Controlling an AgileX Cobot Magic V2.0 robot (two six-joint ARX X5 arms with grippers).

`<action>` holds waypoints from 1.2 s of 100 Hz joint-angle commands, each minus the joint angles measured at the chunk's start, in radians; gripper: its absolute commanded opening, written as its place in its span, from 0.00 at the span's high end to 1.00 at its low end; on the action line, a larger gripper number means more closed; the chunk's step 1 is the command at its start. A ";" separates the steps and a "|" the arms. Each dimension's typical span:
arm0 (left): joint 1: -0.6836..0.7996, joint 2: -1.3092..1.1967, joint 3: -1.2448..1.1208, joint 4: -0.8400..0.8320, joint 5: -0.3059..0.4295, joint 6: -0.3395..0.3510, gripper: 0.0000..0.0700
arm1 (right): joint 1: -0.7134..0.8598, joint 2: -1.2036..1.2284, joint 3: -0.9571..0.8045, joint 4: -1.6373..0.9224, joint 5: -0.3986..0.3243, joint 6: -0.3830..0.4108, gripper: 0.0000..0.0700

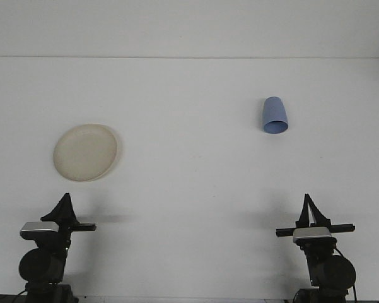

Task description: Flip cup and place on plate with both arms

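Note:
A blue cup lies on the white table at the right, far from both arms. Its narrow end is to the back and its wide open end is to the front, so it lies on its side. A round cream plate lies flat at the left with nothing on it. My left gripper is low at the front left, just in front of the plate, with its fingers meeting at a point and holding nothing. My right gripper is low at the front right, well in front of the cup, also shut and holding nothing.
The white table runs back to a pale wall, with its far edge showing as a thin line. Only the plate and the cup lie on it.

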 commanded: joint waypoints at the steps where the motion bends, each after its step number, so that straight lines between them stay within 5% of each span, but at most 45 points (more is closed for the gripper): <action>1: 0.002 -0.001 -0.020 0.010 0.000 -0.004 0.98 | 0.000 0.000 -0.002 0.011 0.000 0.007 1.00; 89: 0.002 -0.001 -0.020 0.010 0.000 -0.004 0.98 | 0.002 0.000 -0.002 0.084 -0.010 0.018 1.00; 99: 0.002 -0.001 -0.020 0.010 0.000 -0.004 0.98 | 0.002 0.000 -0.002 0.100 -0.027 0.101 1.00; 120: 0.002 -0.001 -0.020 0.010 0.000 -0.004 0.98 | 0.002 0.000 -0.002 0.104 -0.023 0.403 1.00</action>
